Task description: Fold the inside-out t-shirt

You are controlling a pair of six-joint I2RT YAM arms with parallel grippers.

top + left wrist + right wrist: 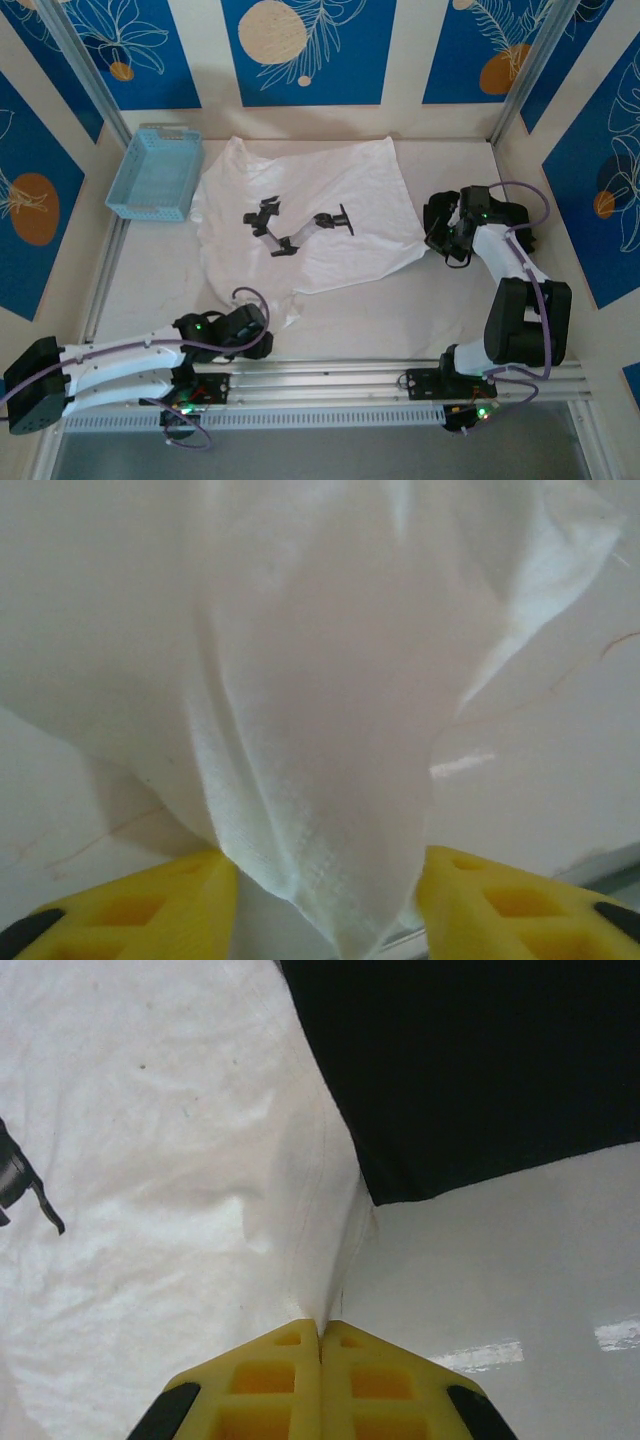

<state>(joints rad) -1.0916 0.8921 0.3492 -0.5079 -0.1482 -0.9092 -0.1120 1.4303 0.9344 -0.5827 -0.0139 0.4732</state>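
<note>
The white t-shirt [320, 190] lies spread over the middle of the table, rumpled along its edges. My left gripper [268, 332] is at the shirt's near corner. In the left wrist view its yellow fingers [150, 910] stand wide apart, open, and a bunched fold of the white t-shirt [320, 780] runs down between them. My right gripper [430, 243] is at the shirt's right corner. In the right wrist view the right gripper [322, 1328] is shut, and a raised ridge of the shirt's edge [320, 1250] is pinched between its fingertips.
A black garment [480, 1060] lies on the table just beyond the right gripper, touching the shirt's edge. A black and grey print is on the shirt's middle. A light blue basket [155, 172] stands at the back left. Metal rails run along the near edge.
</note>
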